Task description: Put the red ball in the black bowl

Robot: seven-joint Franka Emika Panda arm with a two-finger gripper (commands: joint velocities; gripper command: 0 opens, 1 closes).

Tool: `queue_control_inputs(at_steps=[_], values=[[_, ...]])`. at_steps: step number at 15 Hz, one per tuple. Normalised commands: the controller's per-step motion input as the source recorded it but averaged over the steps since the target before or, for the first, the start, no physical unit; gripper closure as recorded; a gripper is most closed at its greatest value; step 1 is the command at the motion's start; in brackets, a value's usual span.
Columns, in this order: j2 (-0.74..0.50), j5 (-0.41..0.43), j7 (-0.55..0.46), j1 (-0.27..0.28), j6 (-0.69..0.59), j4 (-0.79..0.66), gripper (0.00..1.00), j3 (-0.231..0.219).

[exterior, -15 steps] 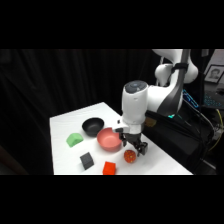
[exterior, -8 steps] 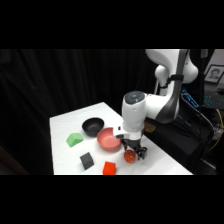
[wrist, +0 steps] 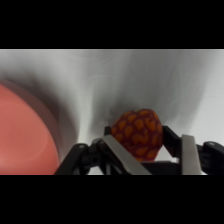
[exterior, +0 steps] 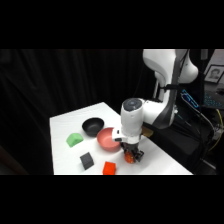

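Two fingers of the gripper (wrist: 145, 160) pointed down at the white table (exterior: 165, 162), open around the red ball (wrist: 137, 133), orange with darker specks, beside the red bowl (exterior: 106, 139).

White table (exterior: 165, 162) with bowls, blocks

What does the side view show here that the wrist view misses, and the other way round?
Only the side view shows the black bowl, a green block, a black cube, a red-orange block and the arm's body. Only the wrist view shows the red ball's darker speckling and that it sits between the fingers, on the white table. Both show the end effector low at the ball and the red bowl close beside it.
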Motion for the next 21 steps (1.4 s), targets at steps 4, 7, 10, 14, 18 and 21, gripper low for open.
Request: queue_control_inputs(at_steps=[4,7,10,14,18,21], values=[[0.05,-0.121,0.22,0.172,0.09,0.09,0.77,-0.162],[-0.02,-0.133,0.24,0.157,0.04,0.05,0.99,-0.145],[-0.19,-0.164,0.28,0.193,-0.07,-0.03,0.99,-0.144],[-0.40,-0.148,0.18,0.132,-0.26,-0.09,0.98,-0.038],[-0.40,-0.107,0.01,-0.061,-0.47,-0.01,0.98,0.098],[-0.35,-0.131,-0.08,-0.153,-0.48,0.06,0.98,0.128]])
